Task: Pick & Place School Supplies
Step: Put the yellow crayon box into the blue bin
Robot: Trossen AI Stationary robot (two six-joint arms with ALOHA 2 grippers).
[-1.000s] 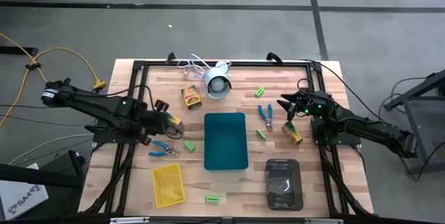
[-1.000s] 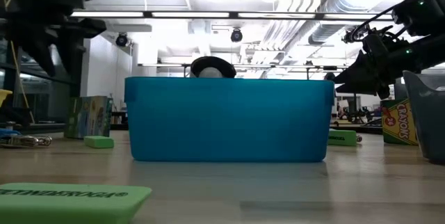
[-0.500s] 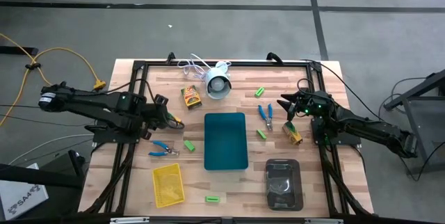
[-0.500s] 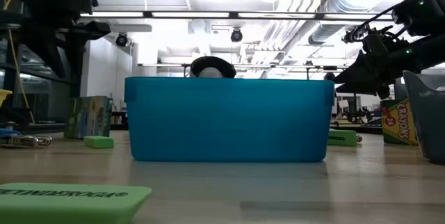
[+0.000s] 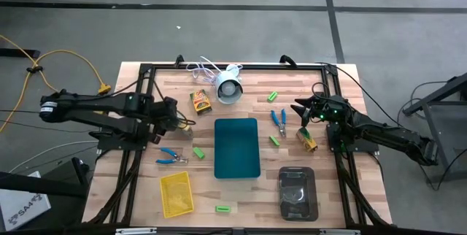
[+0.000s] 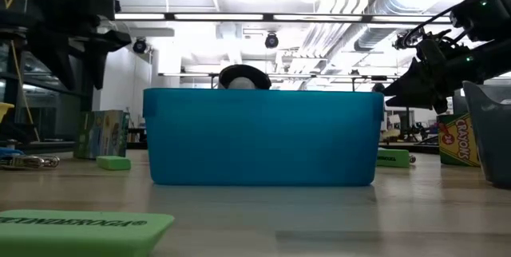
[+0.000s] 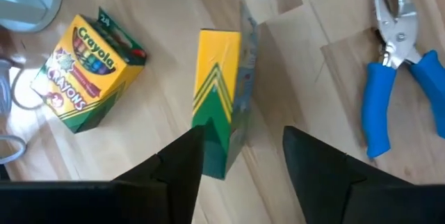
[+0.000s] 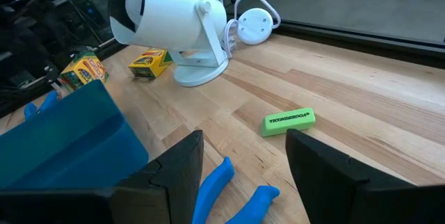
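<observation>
Crayon box (image 7: 221,99) stands (another (image 7: 87,67) beside) between spread left pincer (image 7: 243,158), punch (image 7: 391,85) near

Even, bright overhead light fills the scene, and the ceiling strip lights (image 6: 263,16) blow out to white glare in the low view. The worktop (image 5: 241,191) carries only faint, soft shadows. The nearest green block (image 6: 84,229) is blurred, and the dark fingers (image 7: 177,175) show soft-edged.
</observation>
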